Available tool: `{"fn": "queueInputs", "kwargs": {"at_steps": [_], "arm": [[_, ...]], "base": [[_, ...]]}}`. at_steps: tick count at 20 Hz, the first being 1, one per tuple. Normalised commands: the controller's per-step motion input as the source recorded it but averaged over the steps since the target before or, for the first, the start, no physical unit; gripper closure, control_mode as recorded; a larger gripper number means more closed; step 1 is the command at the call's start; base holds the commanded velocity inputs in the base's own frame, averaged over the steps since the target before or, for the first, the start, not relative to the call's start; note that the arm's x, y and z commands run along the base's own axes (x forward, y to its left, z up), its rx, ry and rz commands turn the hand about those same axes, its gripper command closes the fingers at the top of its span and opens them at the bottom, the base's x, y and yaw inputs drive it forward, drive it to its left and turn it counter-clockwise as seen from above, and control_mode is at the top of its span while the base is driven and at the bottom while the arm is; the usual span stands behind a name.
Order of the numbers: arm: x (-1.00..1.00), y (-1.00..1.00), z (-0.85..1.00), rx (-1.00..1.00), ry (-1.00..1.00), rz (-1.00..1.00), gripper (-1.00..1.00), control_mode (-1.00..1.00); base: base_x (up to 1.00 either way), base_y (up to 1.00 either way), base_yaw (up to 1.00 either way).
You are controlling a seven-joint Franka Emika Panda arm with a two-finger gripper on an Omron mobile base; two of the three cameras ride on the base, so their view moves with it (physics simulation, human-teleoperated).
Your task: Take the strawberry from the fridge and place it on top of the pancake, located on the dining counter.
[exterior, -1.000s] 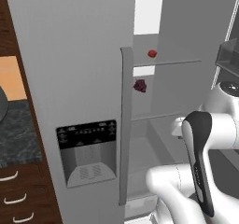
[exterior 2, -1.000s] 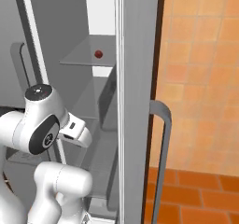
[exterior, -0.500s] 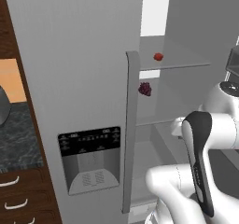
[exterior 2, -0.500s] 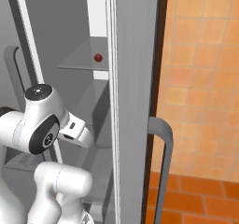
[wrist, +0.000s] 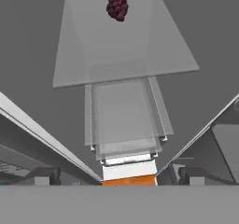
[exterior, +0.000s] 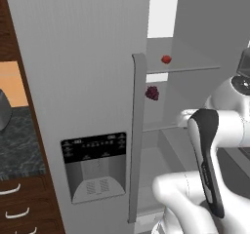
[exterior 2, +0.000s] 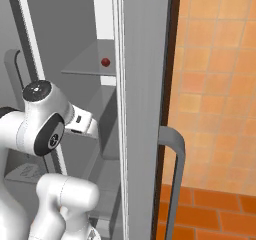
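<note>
The fridge (exterior: 88,57) stands with its left door shut and its right side open. A tiny red strawberry (exterior: 166,59) sits on the upper glass shelf, and it is also seen as a red dot (exterior 2: 105,62) in the right base view. My gripper (wrist: 119,174) is open, its two dark tips wide apart with nothing between them. It points into the fridge below the lower shelf, well under the strawberry. My wrist (exterior 2: 81,125) reaches in past the open door's edge. The pancake and the dining counter are out of view.
A dark maroon lumpy fruit (exterior: 152,92) lies on the lower glass shelf (wrist: 123,55). The open right door (exterior 2: 142,109) and its handle (exterior 2: 175,174) stand close on my right. A dark granite counter (exterior: 17,140) with drawers is left of the fridge. An orange tiled wall (exterior 2: 215,84) lies beyond.
The whole picture has shifted in both base views, so the camera has moved with the base towards the open fridge. The arm has moved up slightly and the gripper stays open.
</note>
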Motion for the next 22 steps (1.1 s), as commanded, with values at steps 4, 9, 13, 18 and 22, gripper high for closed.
{"fn": "queueInputs", "kwargs": {"at_steps": [4, 9, 13, 18, 22], "arm": [[0.29, -0.07, 0.76, -0.03, -0.49, 0.16, -1.0, -1.0], [0.44, 0.0, 0.93, -0.02, -0.38, 0.14, -1.0, -1.0], [0.35, 0.0, 0.85, -0.03, 0.01, 0.0, -1.0, -1.0], [0.8, -0.03, 0.17, 0.04, 0.2, -0.01, -1.0, -1.0], [0.95, -0.04, 0.0, 0.03, 0.03, 0.0, -1.0, -1.0]], "base": [[0.0, 0.0, 0.0], [0.0, 0.0, 0.0], [0.0, 0.0, 0.0], [0.0, 0.0, 0.0], [0.0, 0.0, 0.0]]}}
